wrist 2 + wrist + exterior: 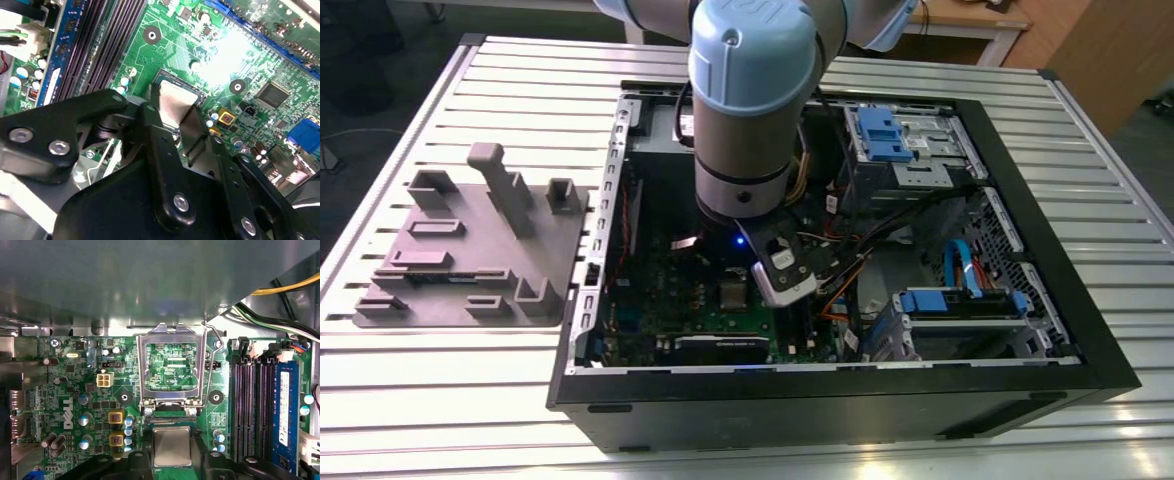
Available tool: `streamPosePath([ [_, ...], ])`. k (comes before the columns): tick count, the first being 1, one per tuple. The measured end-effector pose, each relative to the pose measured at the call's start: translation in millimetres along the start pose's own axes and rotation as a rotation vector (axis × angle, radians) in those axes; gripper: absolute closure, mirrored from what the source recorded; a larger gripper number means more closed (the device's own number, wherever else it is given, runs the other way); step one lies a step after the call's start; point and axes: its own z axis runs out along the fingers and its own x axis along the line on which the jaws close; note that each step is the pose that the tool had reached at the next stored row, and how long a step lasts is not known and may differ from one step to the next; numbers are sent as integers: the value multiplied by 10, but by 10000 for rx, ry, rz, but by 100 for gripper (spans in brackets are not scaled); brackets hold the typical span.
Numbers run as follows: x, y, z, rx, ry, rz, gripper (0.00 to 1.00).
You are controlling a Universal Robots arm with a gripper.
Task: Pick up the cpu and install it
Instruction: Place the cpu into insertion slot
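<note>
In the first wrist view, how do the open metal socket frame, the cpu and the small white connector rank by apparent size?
Largest: the open metal socket frame.
Next: the cpu.
Smallest: the white connector.
The cpu may lie nearer the camera, but the gaps are plain.

In the second wrist view the claw (175,120) covers part of the cpu (172,97) and most of the socket (167,76), so its grip can't be judged; glare whites out a patch of the motherboard (235,50); in the exterior view the arm (747,110) blocks the middle of the case (854,405) and is cropped at the top.
</note>
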Motion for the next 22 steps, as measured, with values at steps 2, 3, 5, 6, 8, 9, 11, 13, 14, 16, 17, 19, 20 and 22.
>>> streamPosePath([
  [2,0,0,0,0,2,0,59],
  [3,0,0,0,0,3,0,61],
  [5,1,0,-17,-2,2,2,61],
  [6,1,-1,-36,-1,4,3,61],
  [8,1,0,-46,1,3,4,61],
  [9,1,-1,-46,9,2,3,61],
  [11,1,-1,-41,11,2,3,61],
  [13,1,-1,-40,13,3,2,61],
  [14,0,-1,-40,13,3,2,61],
  [16,0,-1,-40,13,2,2,61],
  [17,0,-1,-40,13,3,2,61],
  [19,0,-1,-39,12,2,2,60],
  [20,0,-1,-39,12,2,2,54],
  [22,0,-1,-39,12,2,2,54],
])
